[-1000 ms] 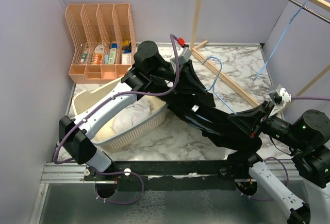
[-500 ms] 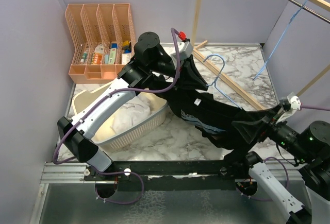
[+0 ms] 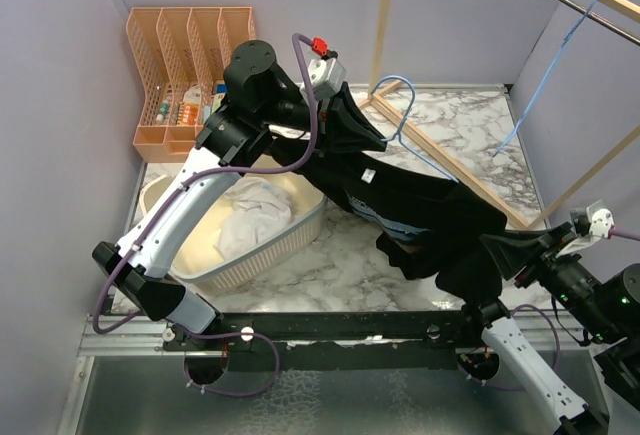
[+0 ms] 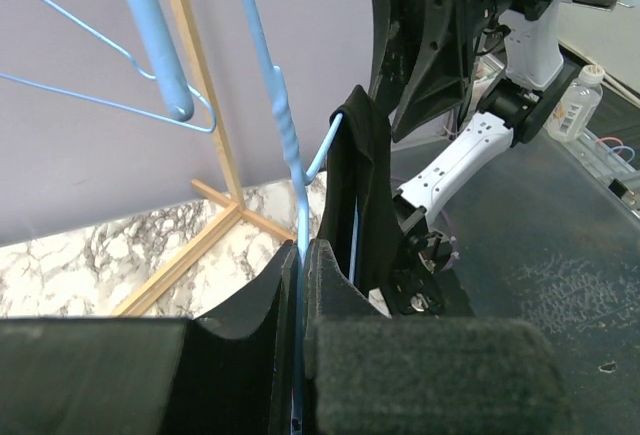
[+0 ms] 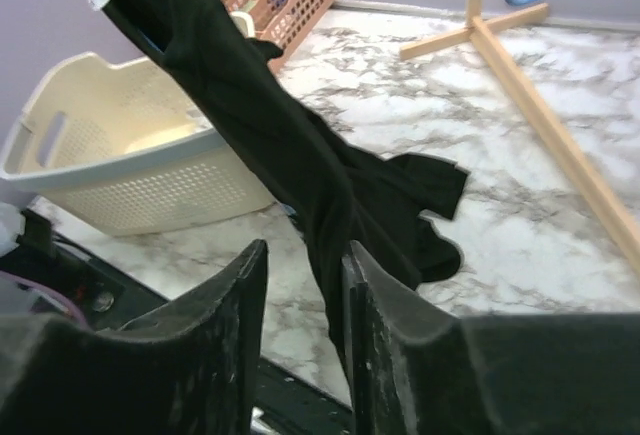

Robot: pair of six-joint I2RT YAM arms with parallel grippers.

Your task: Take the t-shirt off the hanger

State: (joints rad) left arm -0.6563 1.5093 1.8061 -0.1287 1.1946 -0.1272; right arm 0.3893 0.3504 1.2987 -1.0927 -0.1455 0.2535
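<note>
So the left gripper (image 4: pixel 302 260) is up around 1 o'clock over the marble worktop (image 3: pixel 460 120), fingers squeezed right together on the wire of the light blue wire hanger (image 4: pixel 288 140), just below the twisted neck. The black t-shirt (image 3: pixel 430 210) is half on it: one end is bunched up at the hanger by that gripper, and the rest stretches in a long diagonal band down to about 4 o'clock, with some folds sagging onto the worktop in the middle. The right gripper (image 5: pixel 303 251) sits at that lower end. Its jaws are partway apart and the fabric runs through the gap, lying against one finger, with a sliver of marble showing on the other side, so honestly I can't tell if it's got any real pinch on it. A cream plastic laundry basket (image 3: pixel 270 250) with pale cloth inside sits at 9 o'clock and a peach mesh file organiser (image 3: pixel 190 45) at 10 o'clock. A wooden rack frame (image 3: pixel 455 165) has one strut crossing the worktop at 2 o'clock, and a second blue hanger (image 3: pixel 550 65) hangs off the rail.
</note>
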